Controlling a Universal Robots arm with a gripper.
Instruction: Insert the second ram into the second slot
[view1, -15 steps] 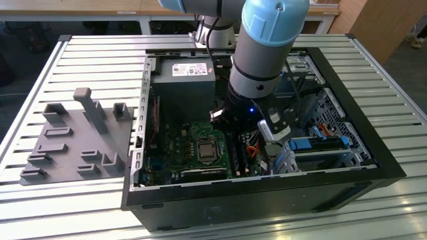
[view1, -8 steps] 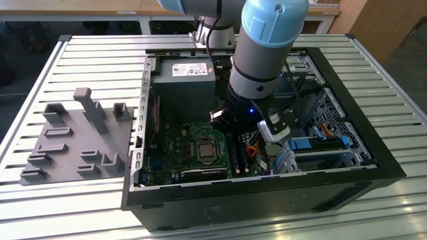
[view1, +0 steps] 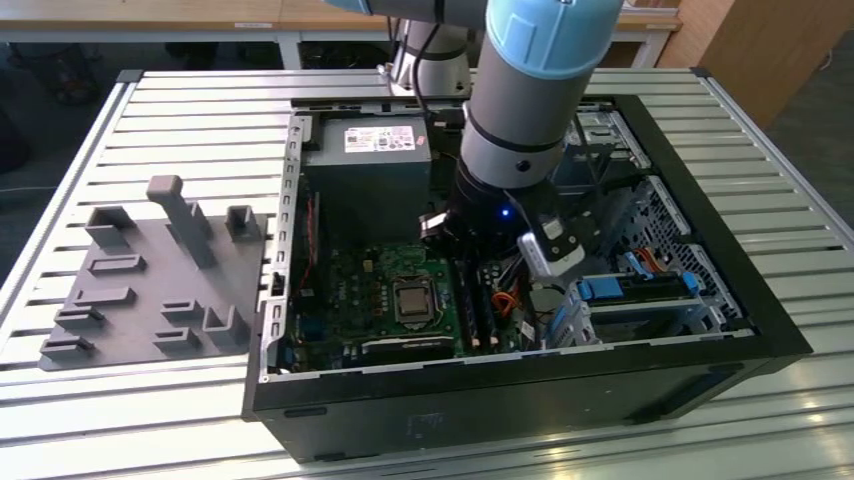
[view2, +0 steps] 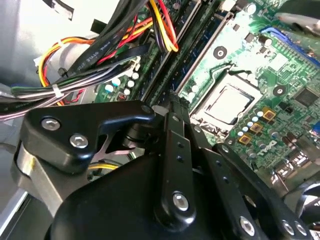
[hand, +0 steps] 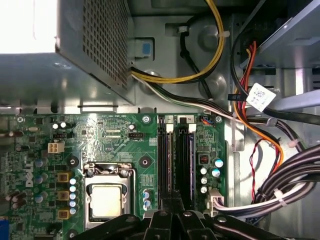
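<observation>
Memory slots (hand: 176, 155): dark parallel channels on the green motherboard (hand: 110, 145), directly ahead of the gripper (hand: 172, 220). Whether the second ram sits in them cannot be told. Finger state: closed. One processor socket (hand: 106, 197) lies beside the fingers. Cable bundles (hand: 280, 185) crowd the opposite side. All sit inside one open computer case (view1: 721, 300).

bench (view1: 160, 110): slatted metal top, silvery ribs running across | sitting on it: open black PC case (view1: 534, 400) taking up most of the exterior view's right side | grey fixture plate (view1: 147, 290) with upright pegs and blocks, just beside the case on the exterior view's left
</observation>
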